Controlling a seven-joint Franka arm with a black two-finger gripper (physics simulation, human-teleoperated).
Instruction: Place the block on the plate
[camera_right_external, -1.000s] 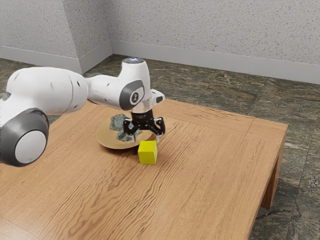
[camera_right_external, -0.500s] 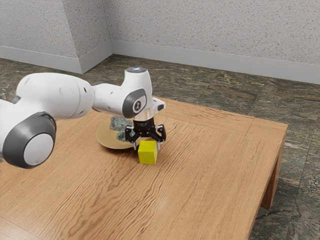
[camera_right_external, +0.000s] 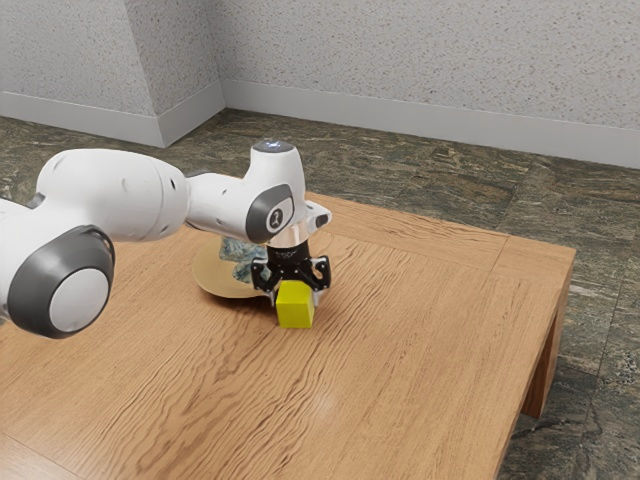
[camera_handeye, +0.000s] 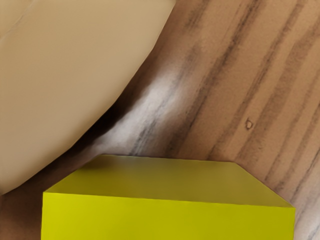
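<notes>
My gripper (camera_right_external: 295, 293) is down at the yellow block (camera_right_external: 295, 309) in the exterior view, partly hidden behind it. Whether it touches the block on two sides cannot be made out. The block stands upright on the tabletop, just beside the round tan plate (camera_right_external: 221, 282) and off its rim. In the wrist view the block (camera_handeye: 167, 220) looms large at the lower edge, its flat top and one bright side showing. The smooth curved edge of the plate (camera_handeye: 65, 85) lies close by it, with a dark shadow under the rim.
A grey-green patterned patch (camera_right_external: 238, 250) shows on the plate, partly behind my hand. The wooden table (camera_right_external: 420, 330) stretches toward the exterior view's right, where its edge drops to the stone floor.
Over the last second my hand has come down to the block and drifted slightly toward the exterior view's right. The gripper's span looks a little narrower now. Block and plate have stayed put.
</notes>
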